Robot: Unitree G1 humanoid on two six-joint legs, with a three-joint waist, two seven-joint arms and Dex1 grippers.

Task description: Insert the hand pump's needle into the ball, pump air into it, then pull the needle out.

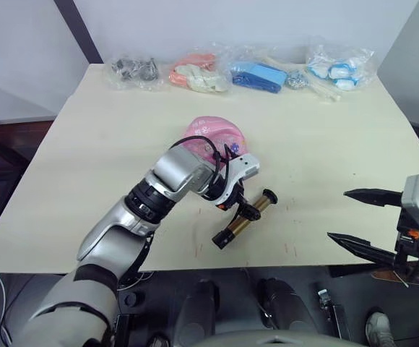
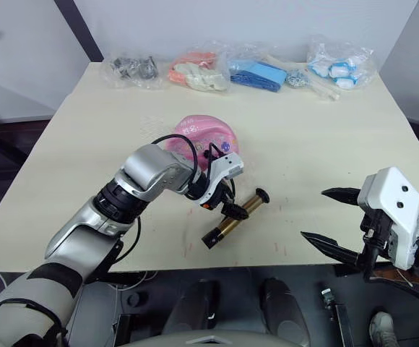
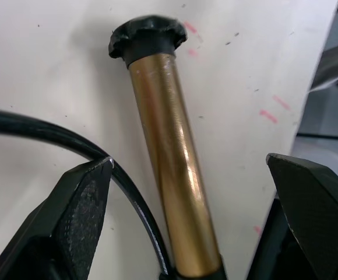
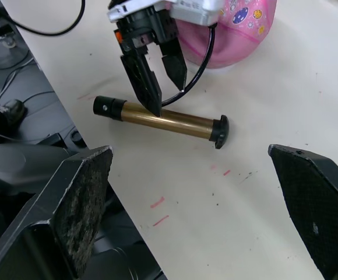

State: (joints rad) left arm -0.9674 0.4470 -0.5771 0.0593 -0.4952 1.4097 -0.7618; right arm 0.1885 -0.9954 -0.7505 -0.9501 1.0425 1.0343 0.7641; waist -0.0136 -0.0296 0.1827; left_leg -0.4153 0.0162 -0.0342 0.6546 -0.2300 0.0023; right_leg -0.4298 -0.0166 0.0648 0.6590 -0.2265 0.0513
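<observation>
Nearest the camera, at the bench's (image 1: pixel 65 144) front edge on the right, the right claw (image 1: pixel 357 220) hangs with its two black fingers spread wide and nothing between them. It sits well apart from the pump (image 1: pixel 245 219), which lies off to its left.

That pump lies flat on the bench near the middle of the front edge, its gold tube running diagonally: one black end points toward the front edge, the other, a flared black cap, points away and to the right. A thin black hose (image 4: pixel 201 61) curves from the pump up past the left claw toward the ball (image 1: pixel 213 137). The needle is too small to make out.

Left claw (image 2: pixel 230 202) hovers directly over the pump, about midway along the tube. Its fingers are parted, one on each side of the tube, not closed on it. In the left wrist view the tube (image 3: pixel 172 169) runs up between the two fingertips (image 3: pixel 84 204) with bench showing on either side, and the hose passes close beside one fingertip.

Just behind the left claw, toward the bench's middle, rests the pink ball, dented and partly flat, its printed pictures showing. It lies near the pump's capped end; they do not touch.

Along the far edge of the bench lies a row of clear bags (image 1: pixel 195 72) with grey, orange-pink, blue and white items.
</observation>
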